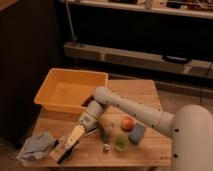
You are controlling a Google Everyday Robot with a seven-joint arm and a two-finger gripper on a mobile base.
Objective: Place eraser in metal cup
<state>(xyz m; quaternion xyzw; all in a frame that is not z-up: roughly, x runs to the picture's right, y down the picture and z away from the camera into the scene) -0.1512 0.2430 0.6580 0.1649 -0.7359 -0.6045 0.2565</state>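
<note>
Gripper point(64, 148) hovers above the lower left of the worktop point(145, 92) beside a cloth point(35, 148), probably seeking the eraser.

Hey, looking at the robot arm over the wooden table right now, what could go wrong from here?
The hand is above the table's front left corner, close to the crumpled grey cloth; it might snag the cloth or push things off the edge. No metal cup is clearly recognisable, so the target may be missed. The forearm crosses near the orange plastic bin and could bump it.
</note>
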